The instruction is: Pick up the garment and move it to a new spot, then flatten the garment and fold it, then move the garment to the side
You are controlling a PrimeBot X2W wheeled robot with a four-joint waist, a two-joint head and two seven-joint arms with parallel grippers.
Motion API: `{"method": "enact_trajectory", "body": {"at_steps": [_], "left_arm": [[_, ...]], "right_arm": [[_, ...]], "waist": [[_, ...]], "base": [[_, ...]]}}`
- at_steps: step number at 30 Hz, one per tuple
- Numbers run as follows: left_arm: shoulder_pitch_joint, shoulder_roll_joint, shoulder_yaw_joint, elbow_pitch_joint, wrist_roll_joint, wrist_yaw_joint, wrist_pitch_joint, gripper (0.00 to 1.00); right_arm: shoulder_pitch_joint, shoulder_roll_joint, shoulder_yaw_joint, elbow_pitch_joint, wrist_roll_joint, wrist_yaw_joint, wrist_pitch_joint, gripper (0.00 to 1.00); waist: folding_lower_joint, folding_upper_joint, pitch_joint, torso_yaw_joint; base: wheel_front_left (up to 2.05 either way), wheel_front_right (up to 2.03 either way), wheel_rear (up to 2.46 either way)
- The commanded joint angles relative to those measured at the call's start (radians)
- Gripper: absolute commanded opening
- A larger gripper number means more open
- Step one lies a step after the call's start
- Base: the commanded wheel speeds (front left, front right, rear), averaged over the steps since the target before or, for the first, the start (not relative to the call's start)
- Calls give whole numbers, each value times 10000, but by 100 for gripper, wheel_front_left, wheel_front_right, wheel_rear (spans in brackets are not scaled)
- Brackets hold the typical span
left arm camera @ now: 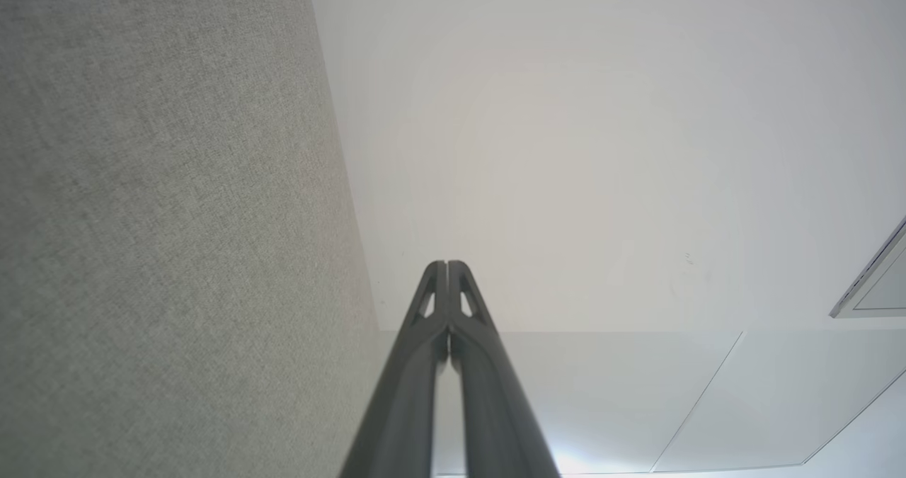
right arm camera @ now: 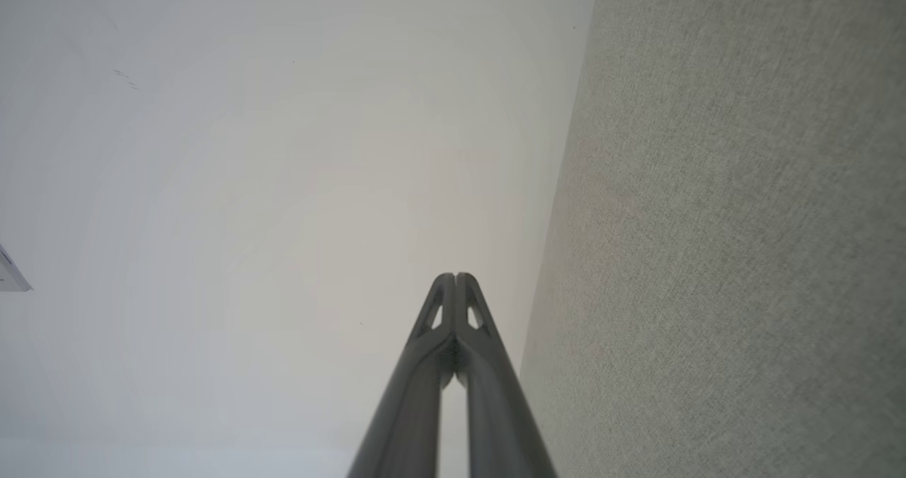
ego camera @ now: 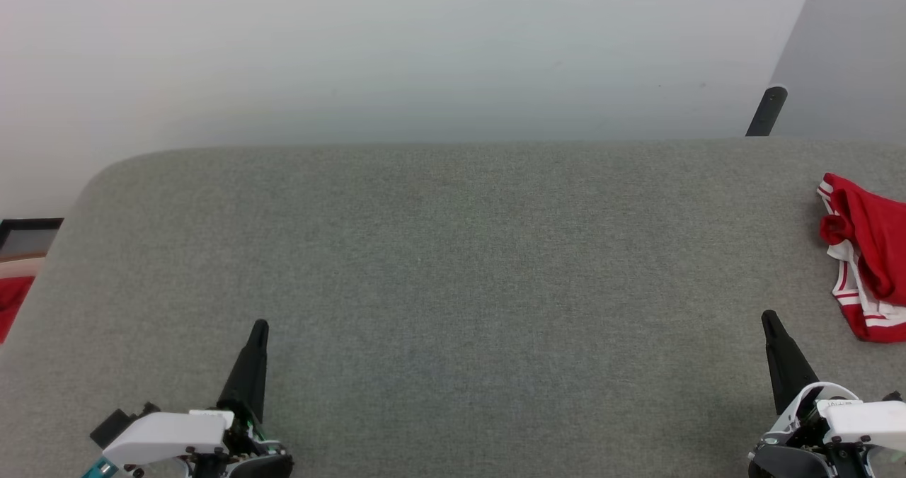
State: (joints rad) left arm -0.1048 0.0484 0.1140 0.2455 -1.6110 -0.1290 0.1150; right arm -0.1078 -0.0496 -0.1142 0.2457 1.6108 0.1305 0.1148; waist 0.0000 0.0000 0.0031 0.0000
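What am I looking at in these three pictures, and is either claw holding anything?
This is a two-armed robot. The wide picture is from its head, looking down on a grey fabric surface. The dark spikes at the bottom are its left gripper and right gripper, both shut and empty. The other two pictures come from a camera on each wrist, looking along that gripper's closed fingers, with the grey surface to one side. On the surface lies the garment, a crumpled red-and-white T-shirt at the far right, partly cut off by the frame.
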Motion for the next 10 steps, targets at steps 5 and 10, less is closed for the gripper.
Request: {"method": "enact_trajectory", "body": {"at_steps": [5, 10], "left_arm": [[-81, 3, 18, -12, -37, -33, 15, 0], [-81, 3, 15, -12, -37, -33, 16, 0]], "right_arm": [[-33, 16, 0, -19, 43, 2, 17, 0], [-33, 16, 0, -19, 43, 2, 17, 0]], "waist": [[0, 0, 0, 0], [0, 0, 0, 0]], "base": [[0, 0, 0], [0, 0, 0]]}}
